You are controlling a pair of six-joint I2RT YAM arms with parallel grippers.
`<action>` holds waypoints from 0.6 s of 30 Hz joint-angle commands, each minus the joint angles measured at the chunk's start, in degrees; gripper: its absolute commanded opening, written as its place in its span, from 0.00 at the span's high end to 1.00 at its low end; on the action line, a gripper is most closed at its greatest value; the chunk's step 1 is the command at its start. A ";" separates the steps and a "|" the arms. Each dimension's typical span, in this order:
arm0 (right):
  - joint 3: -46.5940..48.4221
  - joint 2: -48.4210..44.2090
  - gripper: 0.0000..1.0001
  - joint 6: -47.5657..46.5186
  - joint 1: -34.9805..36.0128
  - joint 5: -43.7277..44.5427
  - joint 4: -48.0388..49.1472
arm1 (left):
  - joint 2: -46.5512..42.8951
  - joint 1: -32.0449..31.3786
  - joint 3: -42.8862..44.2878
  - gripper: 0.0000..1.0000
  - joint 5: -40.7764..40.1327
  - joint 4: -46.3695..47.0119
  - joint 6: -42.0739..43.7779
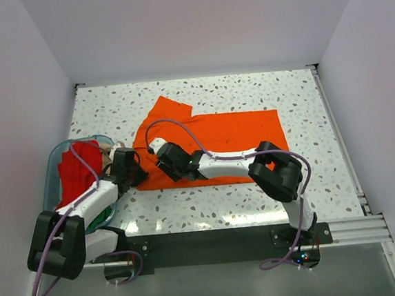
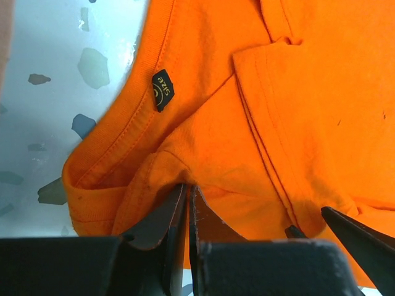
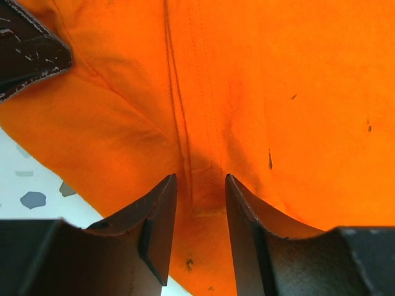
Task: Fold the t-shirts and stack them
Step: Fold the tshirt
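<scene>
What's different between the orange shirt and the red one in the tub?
The orange t-shirt lies spread out on the table; the red t-shirt sits bunched in the teal tub. The left gripper pinches the orange t-shirt; no gripper holds the red t-shirt. Both are plain cloth.

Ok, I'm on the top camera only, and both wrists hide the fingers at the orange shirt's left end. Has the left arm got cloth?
Observer: Yes. The left wrist view shows the left fingers shut on a fold of the orange t-shirt, just beside the collar.
Operator: And the right?
Observer: The right fingers stand apart, either side of a raised seam in the shirt, not clamped on it.
Operator: Which face of the collar is up?
Observer: The inside. A black size label shows just under the neckline.
</scene>
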 commanded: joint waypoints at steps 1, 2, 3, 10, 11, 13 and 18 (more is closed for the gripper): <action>2.71 0.49 0.60 -1.39 0.40 2.14 -0.57 | 0.15 0.75 -0.40 0.89 0.88 3.57 1.13; 2.71 0.67 0.62 -1.73 0.31 2.23 -0.57 | 0.15 0.83 -0.40 0.89 0.97 3.65 1.22; 2.80 0.84 0.62 -1.82 0.40 2.40 -0.57 | 0.24 0.92 -0.40 0.89 1.05 3.57 1.31; 3.77 1.99 0.70 -2.88 0.40 2.58 -2.41 | 0.51 1.10 -0.57 0.89 1.49 4.01 1.57; 3.68 1.99 0.71 -3.05 0.40 2.49 -2.33 | 0.51 1.10 -0.57 0.89 1.58 3.92 1.57; 3.59 1.90 0.72 -2.97 0.31 2.40 -2.42 | 0.51 1.19 -0.93 0.89 1.58 4.27 1.57; 3.68 2.07 0.78 -3.41 0.40 2.40 -2.68 | 0.51 1.27 -1.01 0.89 1.76 4.18 1.66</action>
